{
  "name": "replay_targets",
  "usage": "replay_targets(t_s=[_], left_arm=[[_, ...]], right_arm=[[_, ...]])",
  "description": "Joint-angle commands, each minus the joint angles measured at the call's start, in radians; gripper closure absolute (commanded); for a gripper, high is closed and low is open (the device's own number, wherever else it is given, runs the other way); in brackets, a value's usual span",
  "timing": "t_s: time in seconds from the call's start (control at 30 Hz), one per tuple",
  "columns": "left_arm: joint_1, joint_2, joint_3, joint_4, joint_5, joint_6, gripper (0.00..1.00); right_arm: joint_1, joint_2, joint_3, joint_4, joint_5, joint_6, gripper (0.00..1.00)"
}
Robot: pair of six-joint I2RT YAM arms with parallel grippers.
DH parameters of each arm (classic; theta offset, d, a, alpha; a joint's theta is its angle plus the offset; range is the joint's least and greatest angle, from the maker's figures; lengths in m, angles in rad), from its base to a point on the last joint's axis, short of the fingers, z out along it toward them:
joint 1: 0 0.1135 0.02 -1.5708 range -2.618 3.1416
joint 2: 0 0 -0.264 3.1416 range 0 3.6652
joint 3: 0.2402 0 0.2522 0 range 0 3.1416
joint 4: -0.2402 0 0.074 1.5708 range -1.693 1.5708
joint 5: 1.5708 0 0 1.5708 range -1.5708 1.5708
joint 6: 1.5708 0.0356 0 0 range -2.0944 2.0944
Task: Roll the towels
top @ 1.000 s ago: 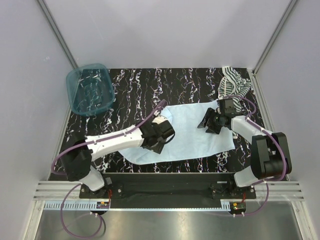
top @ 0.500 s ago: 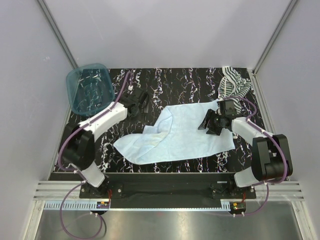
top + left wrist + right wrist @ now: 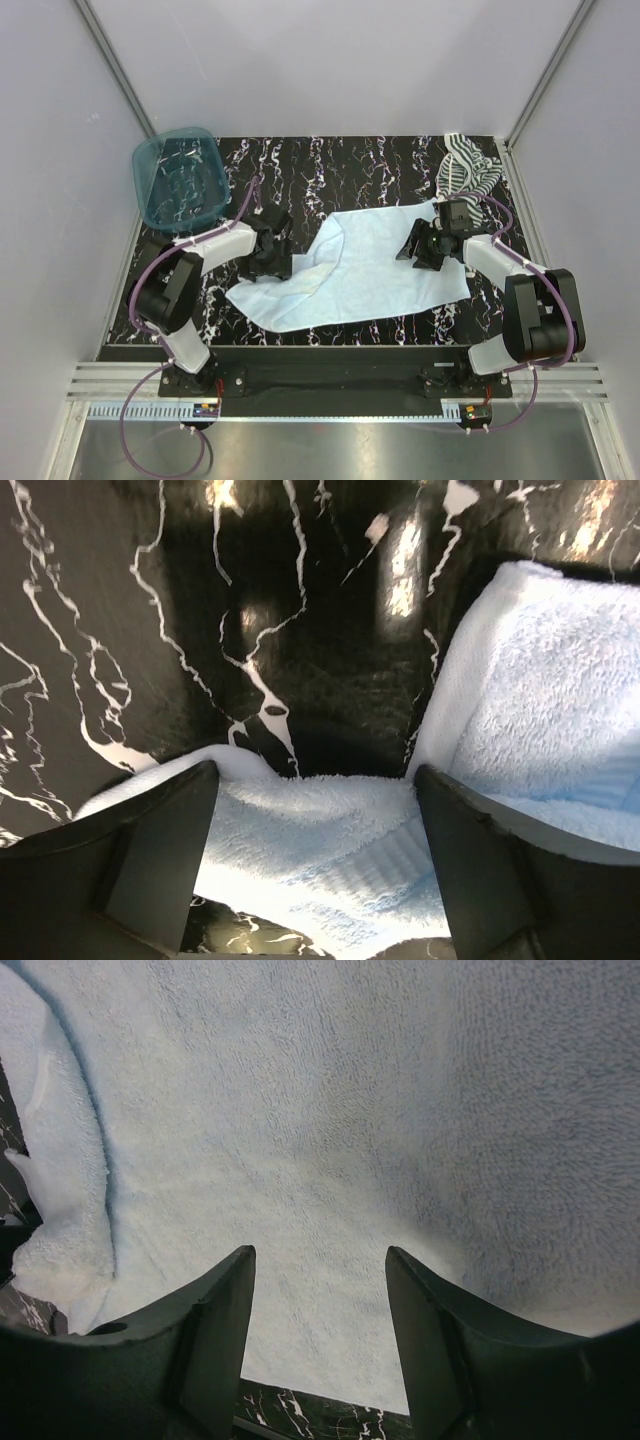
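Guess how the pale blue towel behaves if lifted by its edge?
Likely floppy: the pale blue towel already lies folded over and rippled near the left gripper. Its terry pile probably grips well. Pushed, it would likely bunch rather than slide whole.

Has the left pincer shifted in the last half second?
Yes. The left pincer has come toward the near table edge, away from the teal basket, onto the left edge of the pale blue towel.
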Motion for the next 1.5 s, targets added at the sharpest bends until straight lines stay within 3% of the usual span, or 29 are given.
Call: replay_targets(t_s=[0.0,0.03,0.13,0.17,0.2,0.23,0.4,0.67,0.73,0.77,0.87,0.97,1.1,1.23,1.47], left_arm=[[0.003,-0.039,-0.073,0.068,0.076,-0.067,0.17],[0.003,-0.036,-0.096,0.074,0.081,-0.074,0.20],[0.003,-0.019,-0.119,0.096,0.089,-0.086,0.58],[0.003,-0.022,-0.124,0.102,0.078,-0.089,0.73],[0.003,-0.031,-0.122,0.099,0.070,-0.091,0.98],[0.003,-0.040,-0.118,0.093,0.060,-0.094,1.00],[-0.058,-0.186,0.026,-0.057,-0.110,-0.120,1.00],[-0.391,-0.304,0.293,-0.326,-0.379,-0.230,0.98],[-0.460,-0.323,0.260,-0.332,-0.376,-0.236,0.76],[-0.477,-0.330,0.235,-0.325,-0.361,-0.235,0.55],[-0.523,-0.359,0.113,-0.279,-0.307,-0.238,0.21],[-0.531,-0.387,0.025,-0.246,-0.315,-0.262,0.10],[-0.497,-0.399,0.052,-0.222,-0.356,-0.226,0.08],[-0.378,-0.354,0.114,-0.112,-0.275,-0.103,0.11],[-0.327,-0.095,0.269,-0.010,-0.201,0.008,0.23]], right_arm=[[-0.001,-0.015,-0.004,0.011,0.010,-0.020,0.38],[-0.001,-0.018,-0.004,0.012,0.012,-0.020,0.38],[-0.001,-0.034,-0.009,0.003,0.019,-0.023,0.38],[-0.001,-0.043,-0.009,0.001,0.021,-0.027,0.38],[-0.001,-0.046,-0.013,-0.002,0.025,-0.030,0.37],[-0.001,-0.048,-0.012,-0.005,0.025,-0.033,0.37],[-0.001,-0.072,-0.021,-0.017,0.033,-0.031,0.38],[-0.001,-0.084,-0.035,-0.022,0.056,-0.033,0.37],[-0.001,-0.095,-0.042,-0.025,0.058,-0.033,0.37],[-0.001,-0.098,-0.045,-0.028,0.058,-0.033,0.37],[-0.001,-0.104,-0.050,-0.032,0.062,-0.034,0.37],[-0.001,-0.100,-0.052,-0.029,0.061,-0.034,0.37],[-0.001,-0.088,-0.049,-0.017,0.047,-0.020,0.37],[-0.002,-0.074,-0.042,-0.014,0.041,-0.020,0.37],[0.001,-0.072,-0.042,-0.017,0.042,-0.027,0.37]])
